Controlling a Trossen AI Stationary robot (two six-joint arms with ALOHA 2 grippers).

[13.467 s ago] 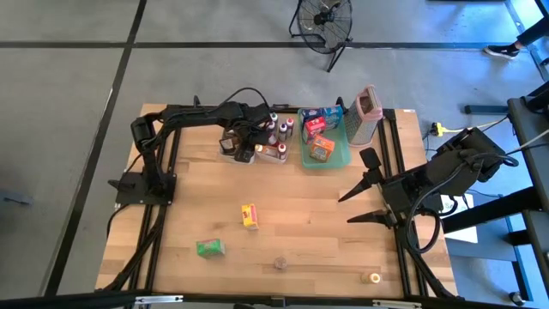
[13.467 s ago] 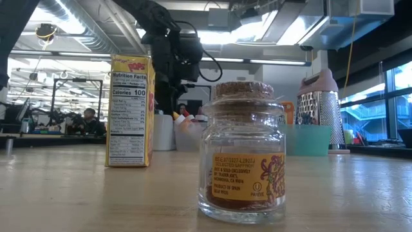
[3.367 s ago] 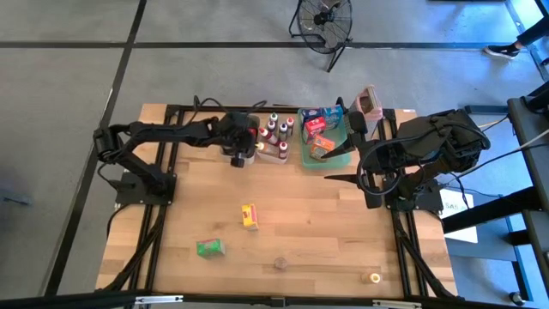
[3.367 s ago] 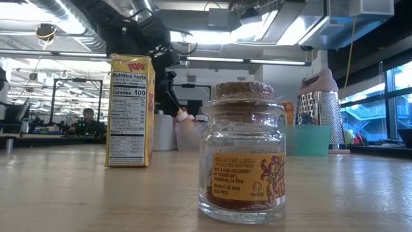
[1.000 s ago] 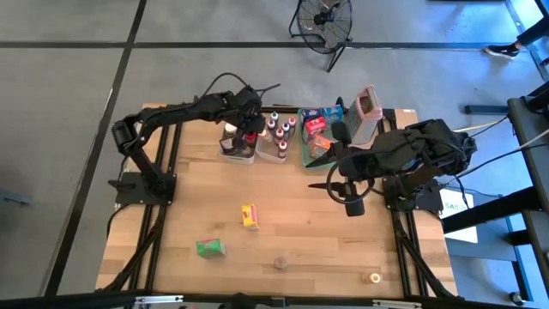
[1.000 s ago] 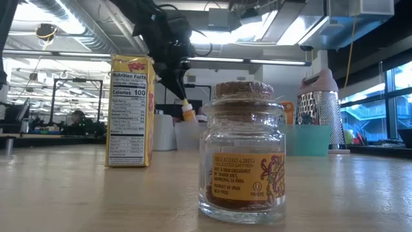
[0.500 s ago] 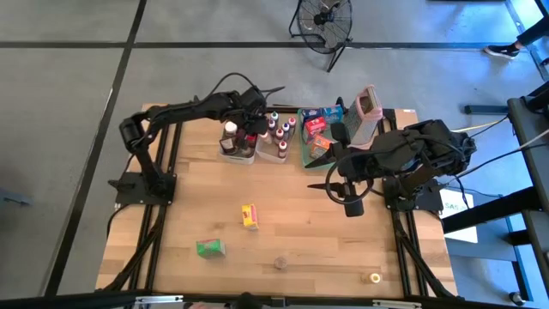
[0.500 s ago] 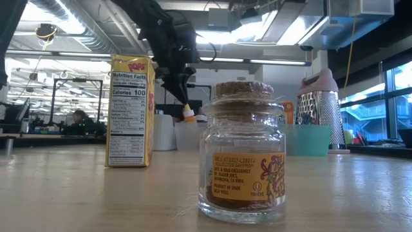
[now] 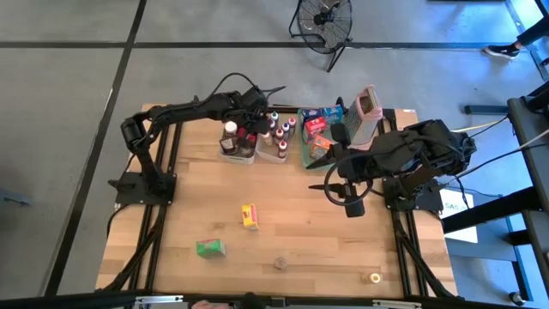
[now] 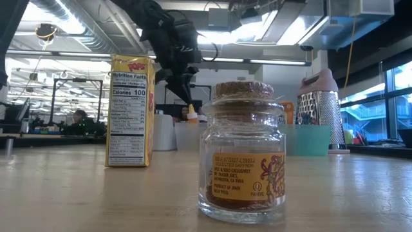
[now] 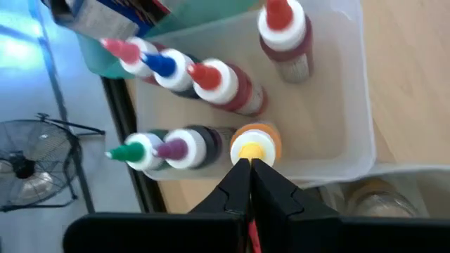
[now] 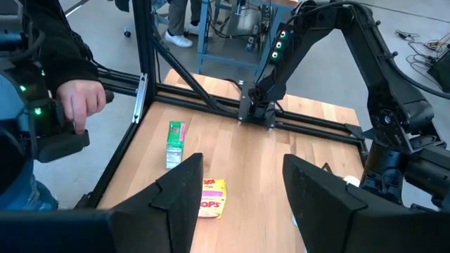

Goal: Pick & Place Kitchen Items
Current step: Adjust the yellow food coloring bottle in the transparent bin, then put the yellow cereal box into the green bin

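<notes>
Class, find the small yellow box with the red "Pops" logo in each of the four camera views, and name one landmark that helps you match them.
High view: the yellow box lies mid-table, nearer the front edge.
Low view: it stands left of the cork-topped jar, nutrition label facing the camera.
Left wrist view: not in it.
Right wrist view: on the wood between the right gripper's fingers.
Shared landmark: the green box, also seen in the right wrist view.

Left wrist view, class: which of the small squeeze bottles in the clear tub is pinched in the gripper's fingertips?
The yellow-capped orange bottle: the shut left gripper pinches its tip. The red-, blue-, pink-, green- and purple-capped bottles are untouched.
</notes>
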